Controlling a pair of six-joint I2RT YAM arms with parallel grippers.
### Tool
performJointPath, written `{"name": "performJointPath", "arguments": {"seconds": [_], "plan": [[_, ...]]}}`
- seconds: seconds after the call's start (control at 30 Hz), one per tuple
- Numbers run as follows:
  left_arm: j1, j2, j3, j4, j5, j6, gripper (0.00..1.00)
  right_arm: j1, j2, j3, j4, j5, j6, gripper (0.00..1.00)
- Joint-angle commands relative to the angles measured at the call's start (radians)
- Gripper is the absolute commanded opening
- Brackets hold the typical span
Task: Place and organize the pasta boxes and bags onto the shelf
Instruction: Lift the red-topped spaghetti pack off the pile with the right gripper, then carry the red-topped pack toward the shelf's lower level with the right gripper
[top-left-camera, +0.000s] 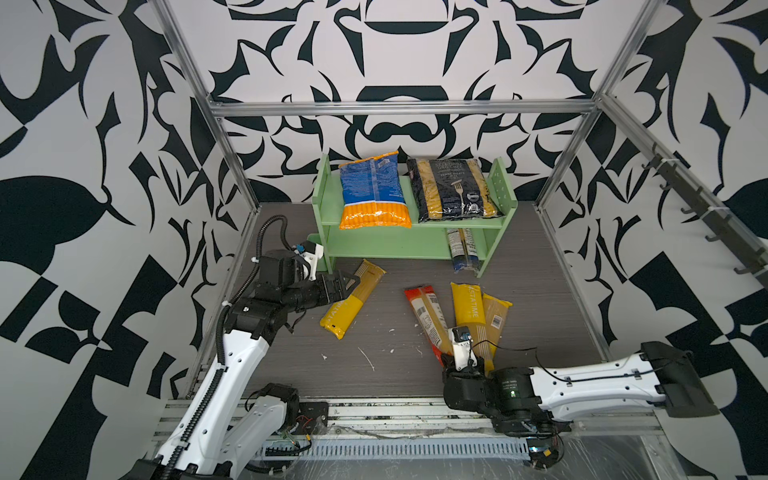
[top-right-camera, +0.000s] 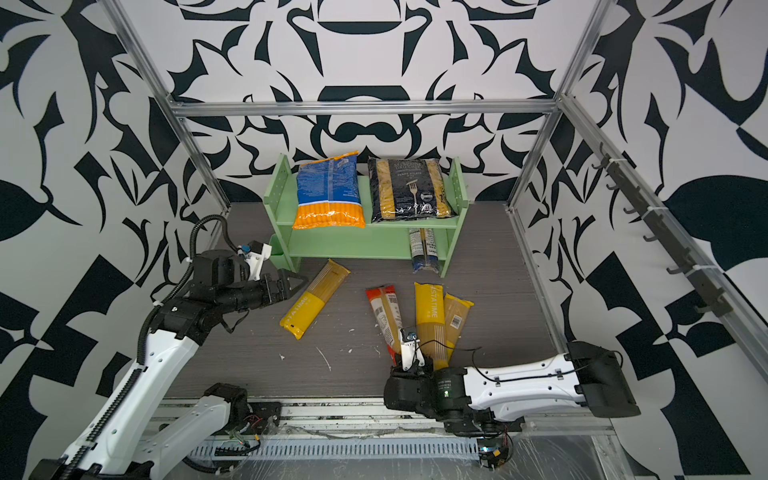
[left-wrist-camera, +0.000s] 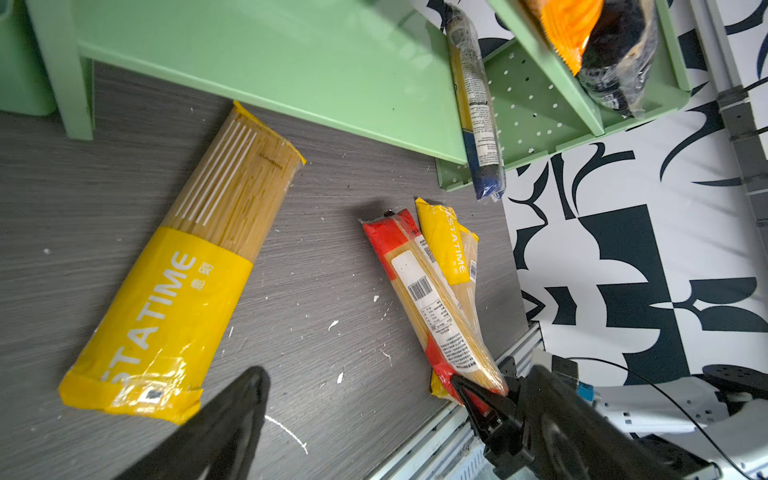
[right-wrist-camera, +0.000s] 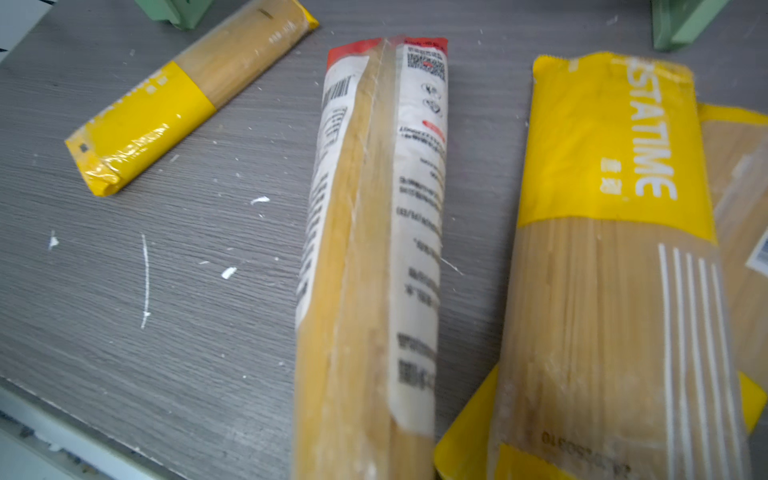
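In both top views the shelf (top-left-camera: 374, 245) carries a blue-orange bag (top-left-camera: 374, 187) and a black bag (top-left-camera: 455, 189) on its upper tier, with a blue-ended pack (top-right-camera: 424, 249) on the lower. The left hand (top-left-camera: 349, 284), fingers apart, is beside the left yellow pack (top-left-camera: 353, 303) on the bench (top-left-camera: 395, 353).

Left wrist view: the right hand (left-wrist-camera: 478, 388) is clamped on the red-ended pack (left-wrist-camera: 432, 299).

Right wrist view: that pack lies beside the right yellow pack (right-wrist-camera: 611, 208).

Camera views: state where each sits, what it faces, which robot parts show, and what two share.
Both top views: high in front, looking down at the shelf; left gripper and right gripper show.
Left wrist: on left arm, facing the lone yellow pack; both own fingers show.
Right wrist: on right arm, facing along the red-ended pack; no robot part shows.
Shared: both wrist views show both packs.
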Motion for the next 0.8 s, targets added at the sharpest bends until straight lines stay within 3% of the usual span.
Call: {"name": "performJointPath", "arguments": {"seconds": [0.0, 0.77], "plan": [[-0.003, 0.009, 0.037, 0.0, -0.021, 0.037, 0.99, -0.006, -0.032, 0.088, 0.08, 0.177, -0.096, 0.0], [-0.003, 0.066, 0.107, 0.055, -0.047, 0.051, 0.99, -0.038, -0.147, 0.266, -0.013, 0.259, -0.325, 0.0]]}}
